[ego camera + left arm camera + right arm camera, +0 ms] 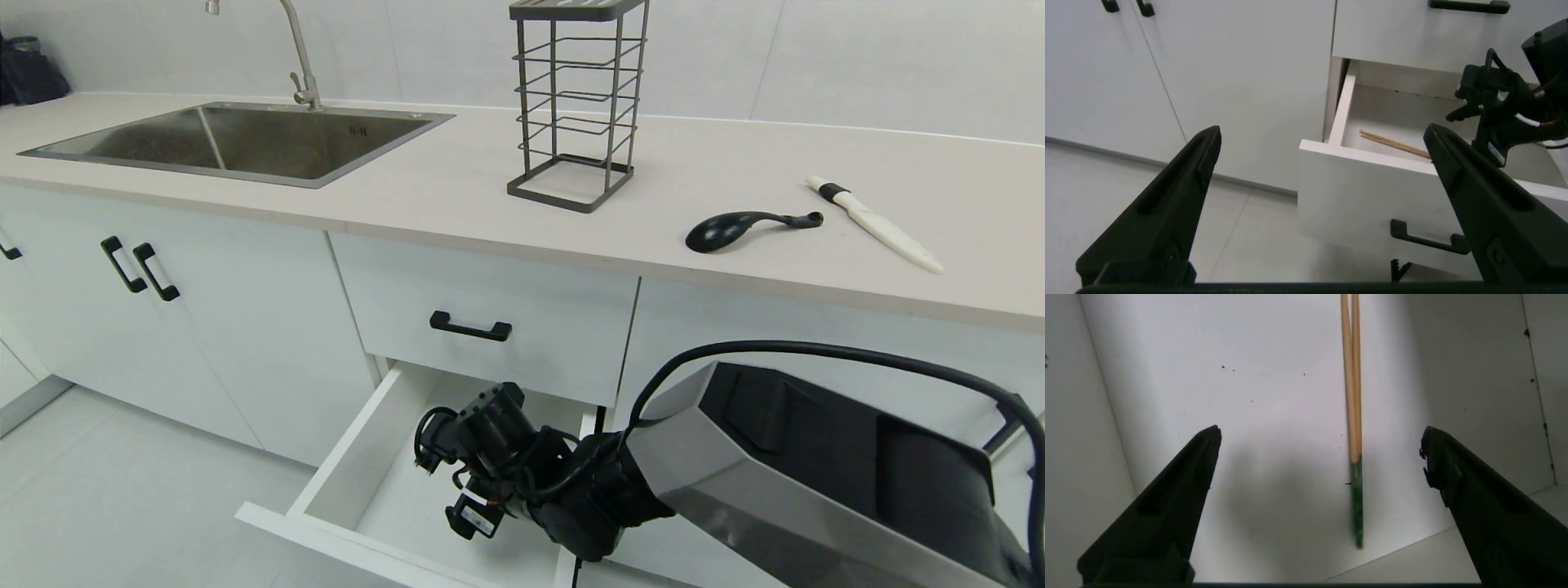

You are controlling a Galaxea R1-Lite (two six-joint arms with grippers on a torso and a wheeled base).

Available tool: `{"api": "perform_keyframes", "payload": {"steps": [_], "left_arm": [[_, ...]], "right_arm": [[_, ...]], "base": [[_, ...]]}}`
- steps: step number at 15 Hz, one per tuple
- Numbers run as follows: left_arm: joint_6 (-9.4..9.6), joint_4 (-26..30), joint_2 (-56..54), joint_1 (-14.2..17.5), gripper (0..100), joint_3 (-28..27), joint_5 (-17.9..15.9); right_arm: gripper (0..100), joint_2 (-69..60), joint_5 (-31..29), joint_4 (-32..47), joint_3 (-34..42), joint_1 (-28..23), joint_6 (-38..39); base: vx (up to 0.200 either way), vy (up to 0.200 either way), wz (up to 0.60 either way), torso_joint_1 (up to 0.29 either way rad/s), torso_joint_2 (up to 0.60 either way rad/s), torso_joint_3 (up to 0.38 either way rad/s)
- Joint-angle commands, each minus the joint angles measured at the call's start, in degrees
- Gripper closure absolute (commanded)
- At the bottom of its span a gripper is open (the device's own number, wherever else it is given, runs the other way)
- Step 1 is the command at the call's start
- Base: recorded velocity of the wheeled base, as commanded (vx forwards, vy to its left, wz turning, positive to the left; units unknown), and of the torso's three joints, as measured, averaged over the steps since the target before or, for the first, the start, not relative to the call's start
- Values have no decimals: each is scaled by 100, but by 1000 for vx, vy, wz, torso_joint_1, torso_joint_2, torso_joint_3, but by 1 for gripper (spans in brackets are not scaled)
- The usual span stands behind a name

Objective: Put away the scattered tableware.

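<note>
Chopsticks: a pair of wooden chopsticks [1353, 416] with green ends is seen lying on the white floor of the open drawer [347, 453], the two sticks close side by side.
Black spoon: the black spoon [727, 230] is left on the countertop [424, 180], near the front edge, its curved handle pointing to the white knife.
White knife: the white knife [878, 225], with a black band on it, is laid flat just beside the spoon, apart from it.
Progress: the chopsticks are judged to be put away. The spoon and the knife are not yet stored and the drawer is not yet closed, so about one part of three seems done.
Right gripper: the right gripper [1323, 506] is held inside the drawer, above its floor. Its fingers are spread wide and nothing is held. The chopsticks lie between the fingers and appear untouched by them.
Right arm pose: the arm is stretched from the robot's right side downward, and the wrist is bent over the drawer.
Left gripper: the left gripper [1323, 212] is held low outside the drawer, turned toward its front panel. The fingers are wide apart and empty.
Surroundings: a wire rack [578, 10] is placed upright on the countertop between the sink [269, 143] and the spoon. The upper drawer [531, 286] is shut.
</note>
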State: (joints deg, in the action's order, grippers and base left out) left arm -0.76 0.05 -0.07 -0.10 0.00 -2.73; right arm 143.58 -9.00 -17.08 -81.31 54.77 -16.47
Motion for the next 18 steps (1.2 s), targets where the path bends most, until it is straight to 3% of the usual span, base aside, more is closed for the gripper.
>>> {"api": "perform_keyframes", "payload": {"steps": [1, 6, 11, 12, 18], "left_arm": [[-4, 4, 7, 1, 0, 0, 1], [-4, -5, 7, 1, 0, 0, 1], [-4, 4, 7, 1, 0, 0, 1], [-4, -5, 7, 1, 0, 0, 1], [-4, -5, 7, 1, 0, 0, 1]], "right_arm": [[0, -269, 30, -6, 28, 51, -41], [0, -1095, 91, -50, 441, 367, -102], [0, -1667, 364, -331, 1012, 350, -120], [0, -2361, 996, -902, 2093, 253, -585], [0, -3679, 1603, -1869, 3860, -257, -691]], "base": [[0, 0, 0, 0, 0, 0], [0, 0, 0, 0, 0, 0], [0, 0, 0, 0, 0, 0], [0, 0, 0, 0, 0, 0], [0, 0, 0, 0, 0, 0]]}}
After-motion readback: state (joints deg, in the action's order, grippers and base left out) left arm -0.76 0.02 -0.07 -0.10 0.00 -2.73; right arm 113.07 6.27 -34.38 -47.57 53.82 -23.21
